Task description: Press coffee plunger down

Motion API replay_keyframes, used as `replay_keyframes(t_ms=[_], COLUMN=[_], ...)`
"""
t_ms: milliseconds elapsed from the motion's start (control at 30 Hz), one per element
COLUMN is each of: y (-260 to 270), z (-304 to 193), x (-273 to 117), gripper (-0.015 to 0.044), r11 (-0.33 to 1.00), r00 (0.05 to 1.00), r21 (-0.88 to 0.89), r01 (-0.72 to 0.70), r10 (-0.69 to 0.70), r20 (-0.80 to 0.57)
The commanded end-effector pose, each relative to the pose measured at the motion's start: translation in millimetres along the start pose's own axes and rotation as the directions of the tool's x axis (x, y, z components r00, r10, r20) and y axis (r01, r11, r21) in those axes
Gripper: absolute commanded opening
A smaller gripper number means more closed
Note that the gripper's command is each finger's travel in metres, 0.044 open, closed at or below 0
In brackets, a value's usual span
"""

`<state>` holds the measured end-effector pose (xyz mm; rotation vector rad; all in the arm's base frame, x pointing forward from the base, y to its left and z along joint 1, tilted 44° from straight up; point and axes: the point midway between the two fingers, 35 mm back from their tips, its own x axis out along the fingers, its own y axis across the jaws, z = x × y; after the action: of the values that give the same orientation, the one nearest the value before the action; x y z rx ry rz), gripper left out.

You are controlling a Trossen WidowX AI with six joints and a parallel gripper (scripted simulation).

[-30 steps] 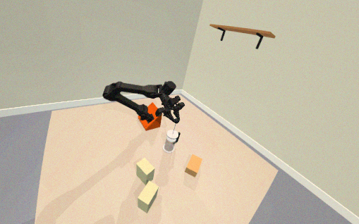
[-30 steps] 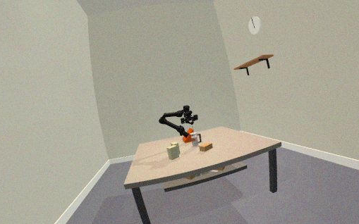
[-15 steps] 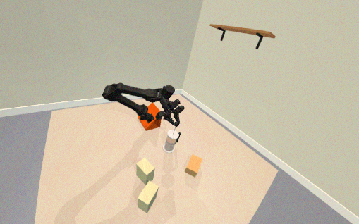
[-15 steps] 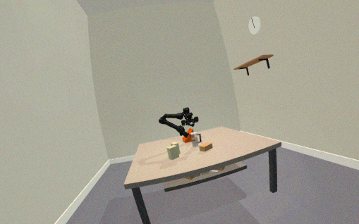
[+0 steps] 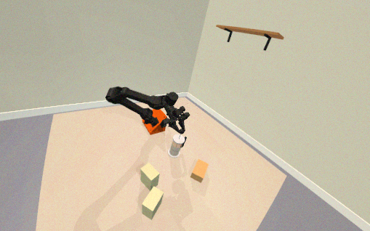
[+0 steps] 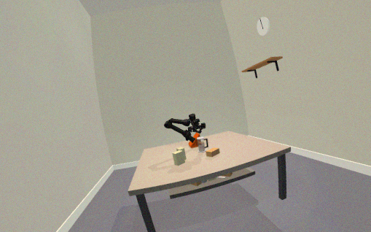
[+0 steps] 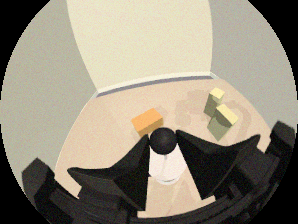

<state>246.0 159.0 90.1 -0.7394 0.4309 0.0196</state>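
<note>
The coffee press (image 5: 176,146) (image 6: 201,144) (image 7: 167,168) stands upright on the table, a clear body with a white lid and a black handle on its right side in the top and exterior views. My gripper (image 5: 182,131) (image 7: 161,135) is above the press, shut on the round black plunger knob (image 7: 163,141), which shows between the fingertips in the wrist view. A short length of thin rod shows between the fingertips and the lid in the top view, so the knob stands a little above the lid. The knob is hidden by the fingers in the top and exterior views.
An orange block (image 5: 199,171) (image 6: 213,152) (image 7: 147,121) lies to the right of the press in the top and exterior views. Two pale green blocks (image 5: 150,176) (image 5: 153,203) stand in front, to the left. A red-orange block-like object (image 5: 155,125) (image 6: 194,141) is behind the press, beside the arm.
</note>
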Motion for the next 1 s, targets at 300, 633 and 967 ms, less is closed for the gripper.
replay_keyframes(t_ms=[300,633,967], y=[-2.4,-0.5,1.3], z=[-27.6,-24.6,-23.4], x=[17.7,21.2,22.3], gripper=[0.0125,0.0125,0.0125], r11=[0.999,0.999,0.999], r00=[0.999,0.999,0.999], r21=[-0.052,-0.051,-0.051], r01=[0.008,0.009,0.009], r10=[-0.010,-0.011,-0.012], r20=[-0.044,-0.043,-0.043])
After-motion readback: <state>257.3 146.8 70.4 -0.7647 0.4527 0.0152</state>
